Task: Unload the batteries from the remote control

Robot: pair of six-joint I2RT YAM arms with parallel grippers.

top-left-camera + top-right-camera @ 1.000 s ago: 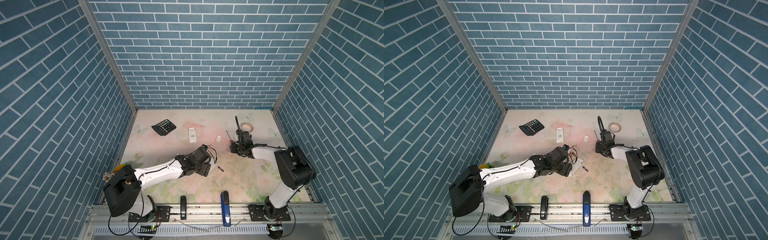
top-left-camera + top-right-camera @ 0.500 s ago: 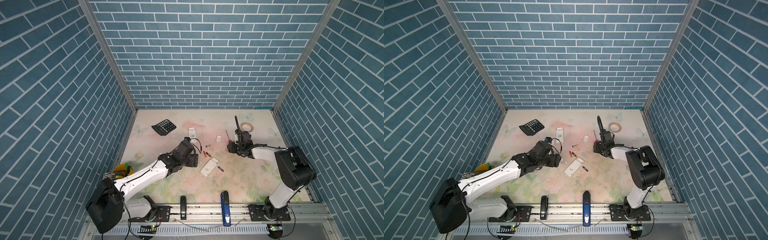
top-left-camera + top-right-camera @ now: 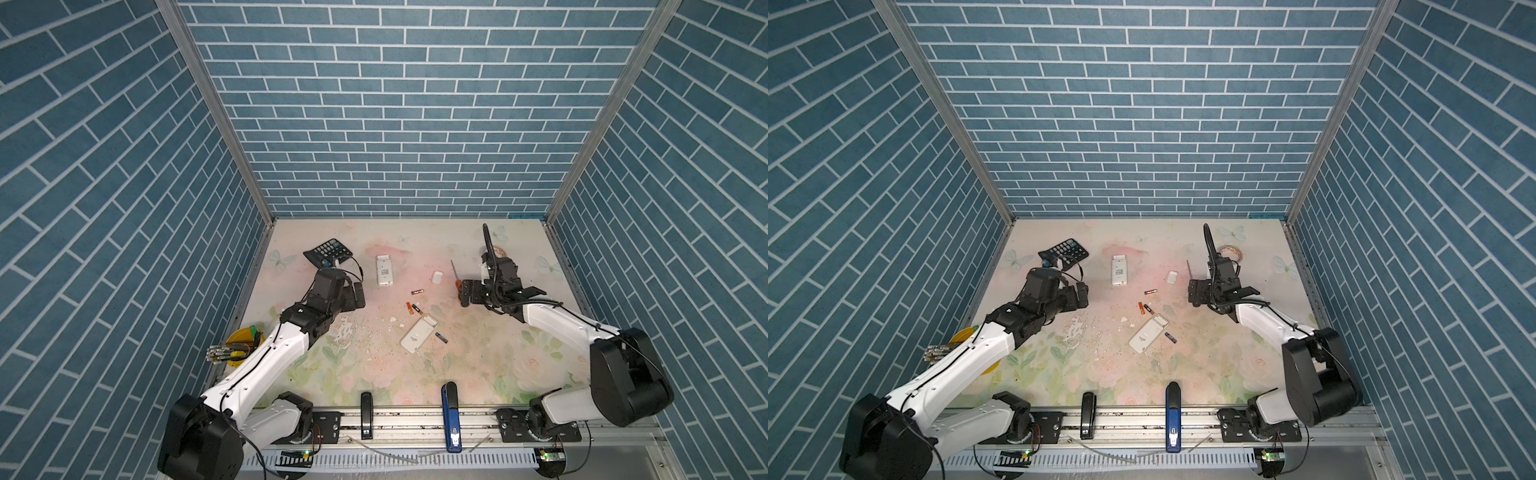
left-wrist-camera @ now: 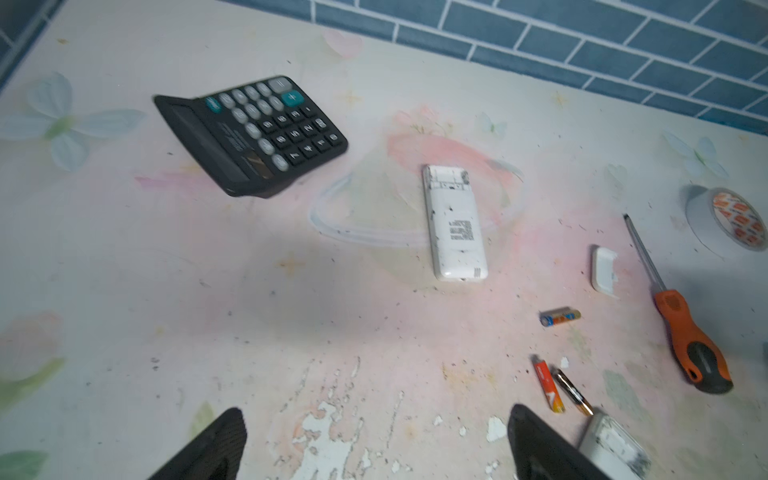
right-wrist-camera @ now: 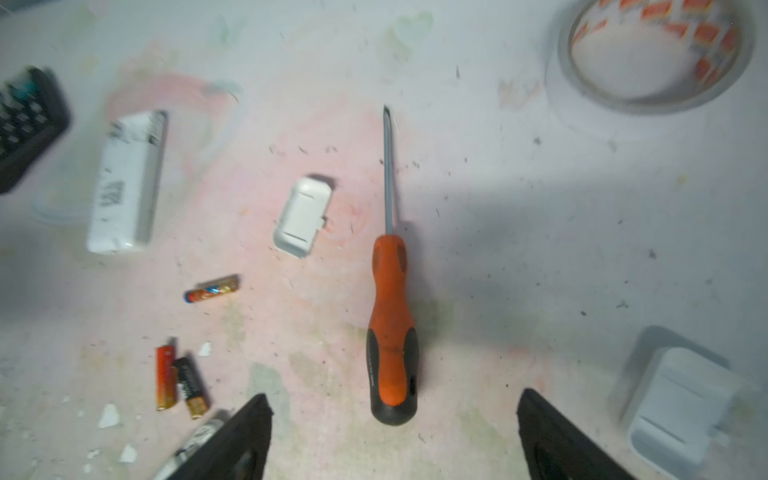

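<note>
1. Four batteries lie loose on the bench (image 3: 415, 241). A single battery (image 4: 560, 317) sits near the middle. A pair of batteries (image 4: 548, 386) lies side by side a little nearer the front. A dark battery (image 3: 441, 337) rests just beside the near remote (image 3: 419, 333).
2. The far remote (image 4: 454, 222) lies back up, its battery bay open and bare at the end toward the wall. The near remote is small in both top views and cut off in the wrist views, so I cannot tell whether its bay is empty.
3. A small white cover (image 5: 303, 216) lies between the far remote and the screwdriver (image 5: 390, 316).
4. The left end effector (image 4: 376, 411) hangs over bare bench, jaws spread wide and gripping nothing.
5. The right end effector (image 5: 395, 395) is spread too, above the handle of the screwdriver, which lies flat and unheld.
6. Unloading looks finished, or nearly. The next move calls for checking the near remote's bay, then drawing both arms clear without brushing the loose batteries.
</note>
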